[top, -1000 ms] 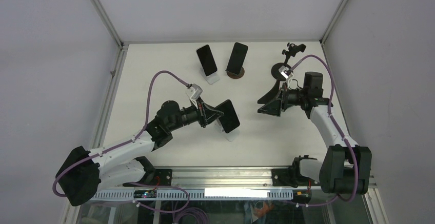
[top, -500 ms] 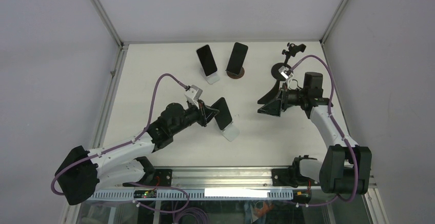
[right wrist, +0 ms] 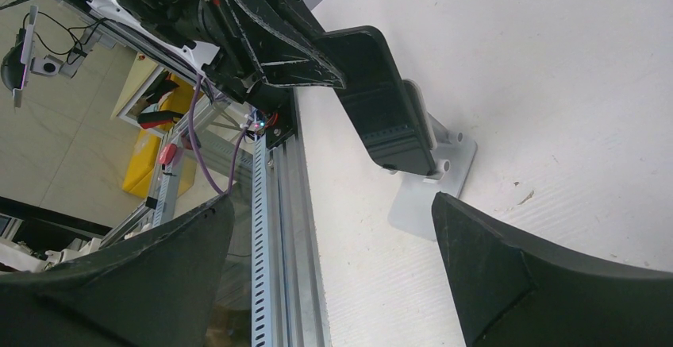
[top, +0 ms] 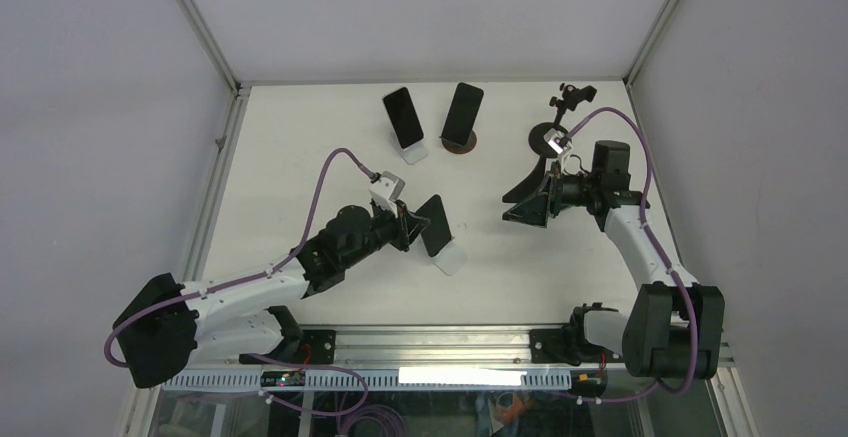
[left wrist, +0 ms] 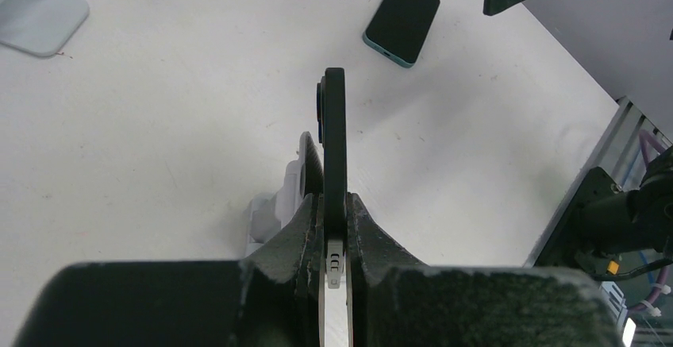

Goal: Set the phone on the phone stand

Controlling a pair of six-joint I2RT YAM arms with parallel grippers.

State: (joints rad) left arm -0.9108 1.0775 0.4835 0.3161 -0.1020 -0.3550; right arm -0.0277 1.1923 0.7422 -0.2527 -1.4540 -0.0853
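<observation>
Top external view has the left gripper (top: 420, 225) clamped on a black phone (top: 435, 225). The jaws are pinched tight on one end of it, and it's held up on edge right over the white phone stand (top: 452, 258) near the middle of the bench (top: 300, 157).

The left wrist cam sees the phone edge-on between the two fingers, with the stand's upright plate just to its left, pretty much touching. From the right wrist cam the phone looks tilted against that plate, bottom edge just above the foot. Honestly can't tell if it's properly seated.

The right gripper (top: 522, 205) hangs off to the right, well apart from the stand, jaws spread wide with nothing between them. A teal-edged phone (left wrist: 402, 20) lies flat, screen up, on the bench close to it.

At the back there are two more phones propped up. One (top: 403, 117) is on a white stand (top: 416, 154), and the other (top: 462, 112) is on a round brown stand (top: 459, 143). There's also a black clamp mount (top: 563, 105) in the back right corner.
</observation>
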